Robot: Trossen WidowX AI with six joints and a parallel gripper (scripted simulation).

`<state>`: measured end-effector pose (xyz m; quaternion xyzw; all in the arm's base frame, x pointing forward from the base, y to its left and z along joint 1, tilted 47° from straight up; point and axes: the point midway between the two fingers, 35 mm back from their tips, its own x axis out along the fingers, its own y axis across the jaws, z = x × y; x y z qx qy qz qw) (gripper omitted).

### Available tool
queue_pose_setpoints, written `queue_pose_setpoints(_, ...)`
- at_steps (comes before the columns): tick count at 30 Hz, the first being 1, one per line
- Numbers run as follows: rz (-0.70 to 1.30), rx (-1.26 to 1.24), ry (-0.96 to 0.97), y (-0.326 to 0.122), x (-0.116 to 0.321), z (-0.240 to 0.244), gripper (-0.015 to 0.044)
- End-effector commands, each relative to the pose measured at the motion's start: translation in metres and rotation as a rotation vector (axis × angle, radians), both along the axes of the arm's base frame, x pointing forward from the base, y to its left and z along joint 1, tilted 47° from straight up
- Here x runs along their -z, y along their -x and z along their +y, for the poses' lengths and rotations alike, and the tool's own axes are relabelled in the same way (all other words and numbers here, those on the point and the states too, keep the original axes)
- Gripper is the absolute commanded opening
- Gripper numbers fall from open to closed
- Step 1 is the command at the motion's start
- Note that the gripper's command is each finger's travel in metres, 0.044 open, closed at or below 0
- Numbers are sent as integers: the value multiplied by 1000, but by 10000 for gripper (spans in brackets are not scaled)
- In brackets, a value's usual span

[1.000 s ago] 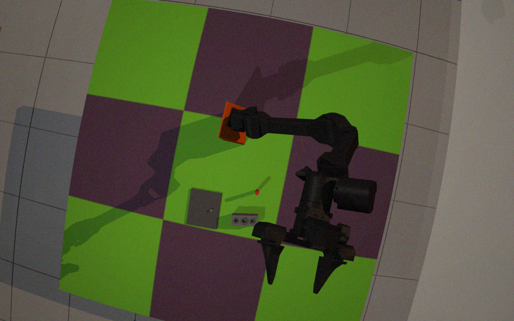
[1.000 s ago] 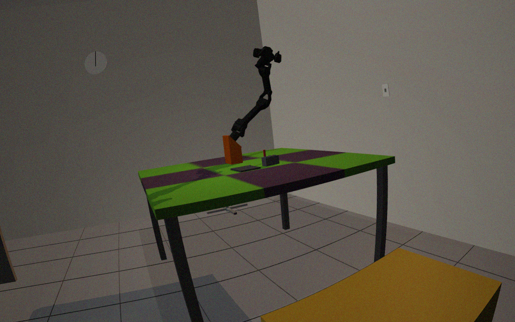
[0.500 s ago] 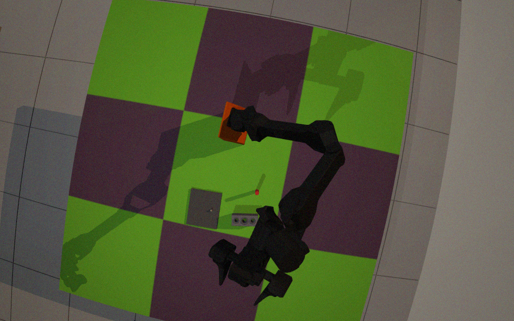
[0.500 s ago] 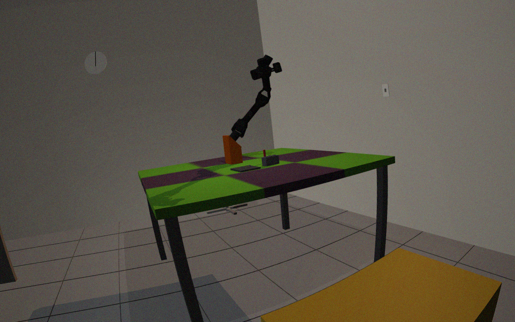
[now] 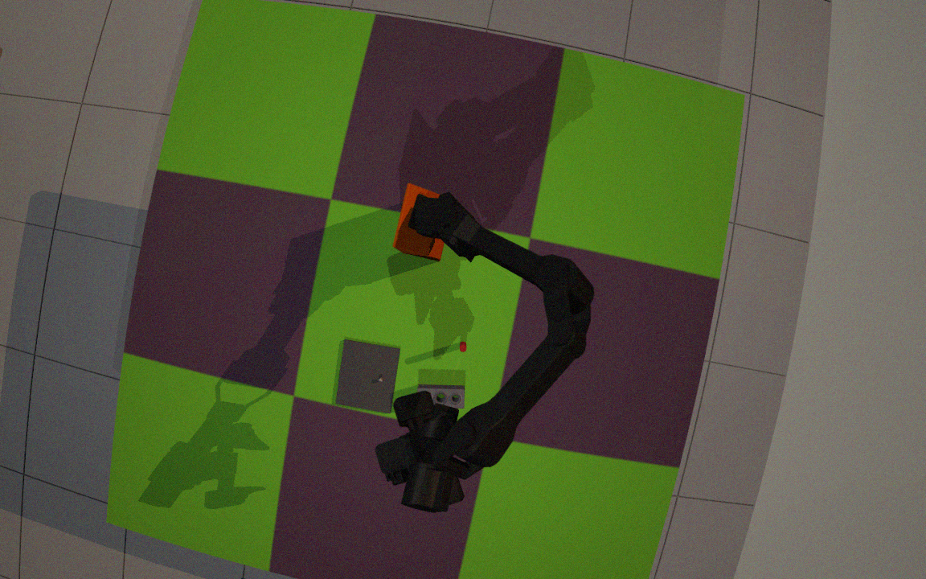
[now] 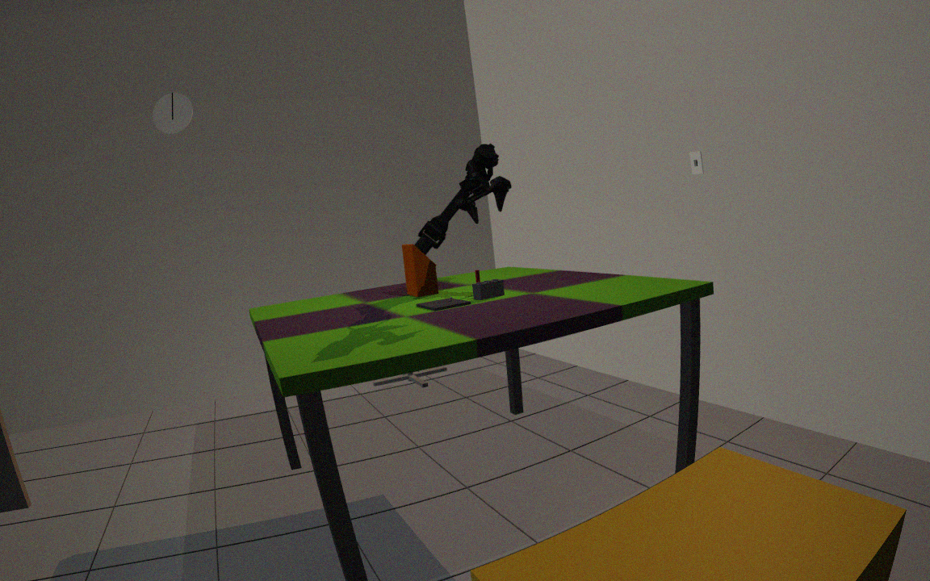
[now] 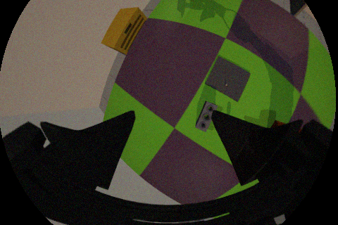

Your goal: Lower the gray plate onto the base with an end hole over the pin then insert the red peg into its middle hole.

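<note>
The gray plate (image 5: 448,391) (image 6: 488,290) (image 7: 201,121), a thick bar with three holes facing up, rests on the table beside the base; the arm partly covers it in the top view. The base (image 5: 362,359) (image 6: 439,305) (image 7: 229,70) is a flat dark square with a small pin (image 5: 380,379) (image 7: 226,84) standing on it. The red peg (image 5: 463,346) (image 6: 477,276) stands upright near the plate; I cannot make it out in the wrist view. My gripper (image 6: 488,215) (image 7: 174,114) is open and empty, high above the table, fingers pointing down. The arm hides its fingertips in the top view.
An orange mount (image 5: 407,234) (image 6: 419,270) carries the arm on the green and purple checkered table (image 5: 236,259) (image 6: 584,294) (image 7: 169,70). A yellow box-like thing (image 6: 714,520) (image 7: 123,28) stands beyond the table's edge. Arm shadows fall across the table.
</note>
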<state>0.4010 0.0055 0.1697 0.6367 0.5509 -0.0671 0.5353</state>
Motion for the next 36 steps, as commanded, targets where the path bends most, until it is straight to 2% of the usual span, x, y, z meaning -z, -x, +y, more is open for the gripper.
queue_pose_setpoints(1,231,-49,-70,26,33,38,440)
queue_pose_setpoints(5,485,-100,-113,61,60,75,440)
queue_pose_setpoints(7,527,-107,-117,67,64,80,440)
queue_pose_setpoints(12,527,-107,-117,65,67,81,440)
queue_pose_setpoints(17,526,-108,-119,69,107,125,440)
queue_pose_setpoints(36,526,-108,-119,68,131,146,440)
